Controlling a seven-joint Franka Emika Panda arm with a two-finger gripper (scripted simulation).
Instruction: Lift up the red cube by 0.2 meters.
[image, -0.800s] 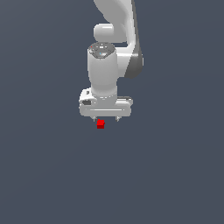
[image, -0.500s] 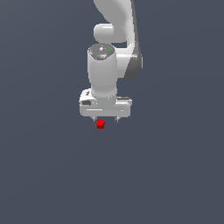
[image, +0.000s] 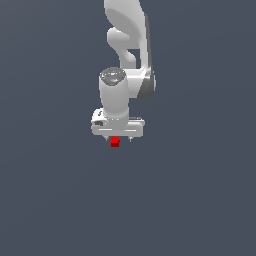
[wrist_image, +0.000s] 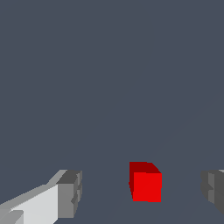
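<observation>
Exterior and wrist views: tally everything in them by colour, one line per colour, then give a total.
Red: 1, the red cube
White and grey: 1, the arm with its gripper, its fingers standing apart on either side of the cube, not touching it
Total: 2

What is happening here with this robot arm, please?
A single white robot arm reaches down over a small red cube on a plain dark grey surface. Its gripper is open, and in the wrist view the cube sits between the two fingers with a clear gap on each side. Nothing is grasped yet. The cube is not yet gripped, so the lift has not begun.
</observation>
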